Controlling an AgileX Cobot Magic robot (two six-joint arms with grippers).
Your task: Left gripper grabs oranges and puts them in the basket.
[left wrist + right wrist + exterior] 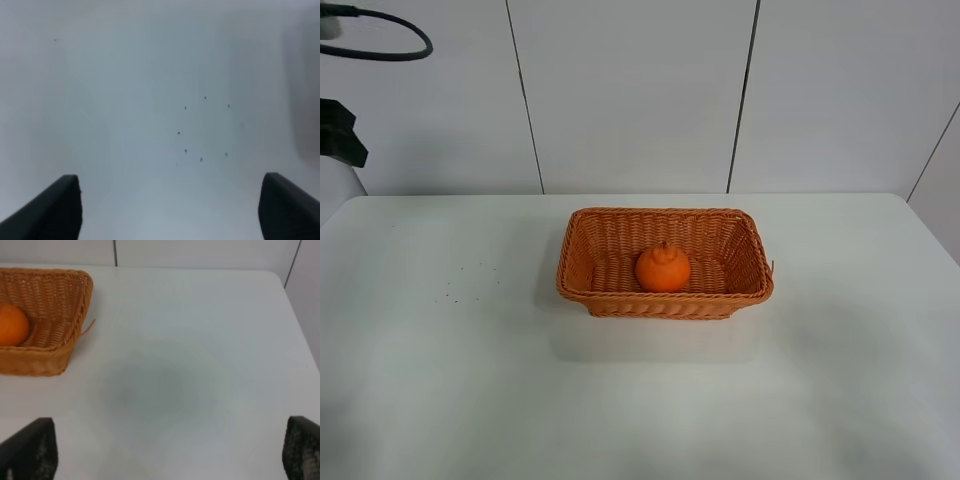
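Observation:
The orange (662, 268) lies inside the wicker basket (580, 250) at the middle of the white table, near the basket's front wall. It also shows in the right wrist view (12, 325), inside the basket (60, 300). My left gripper (170, 207) is open and empty, with its fingers wide apart above bare table dotted with dark specks. In the exterior high view only a black part of the left arm (340, 132) shows at the far left edge, well away from the basket. My right gripper (169, 450) is open and empty over the table, right of the basket.
A white table (440, 380) carries the basket, with small dark specks (470, 278) to the basket's left. A white panelled wall (630, 90) stands behind it. A black cable (390, 50) loops at the upper left. The table's right corner (277, 277) shows in the right wrist view.

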